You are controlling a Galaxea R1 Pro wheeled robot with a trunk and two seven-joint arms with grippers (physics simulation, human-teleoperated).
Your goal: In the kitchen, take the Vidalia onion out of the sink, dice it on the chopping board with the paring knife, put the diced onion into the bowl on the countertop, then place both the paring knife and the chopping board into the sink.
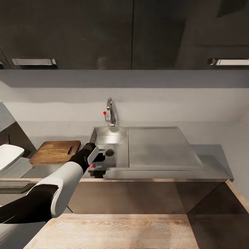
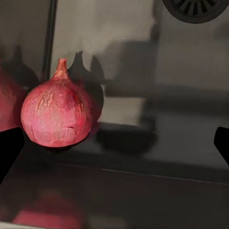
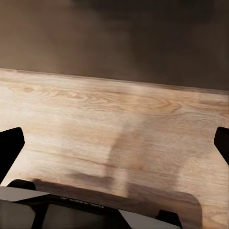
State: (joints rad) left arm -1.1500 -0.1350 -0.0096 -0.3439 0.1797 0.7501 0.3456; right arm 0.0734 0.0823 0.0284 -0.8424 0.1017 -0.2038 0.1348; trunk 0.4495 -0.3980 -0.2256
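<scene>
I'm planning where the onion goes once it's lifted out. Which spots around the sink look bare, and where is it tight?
Bare: the chopping board left of the sink, the drainboard right of the basin, and the countertop beyond it. Tight: the basin's front left corner, where the left gripper hangs over the onion, and the counter's left end by a white object.

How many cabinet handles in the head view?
4. One handle sits on the upper cabinets at far left, above the chopping board; another at far right, cut by the frame edge; a third just shows at the left frame edge, and a long one is on the lower front at left. More may lie outside the view.
</scene>
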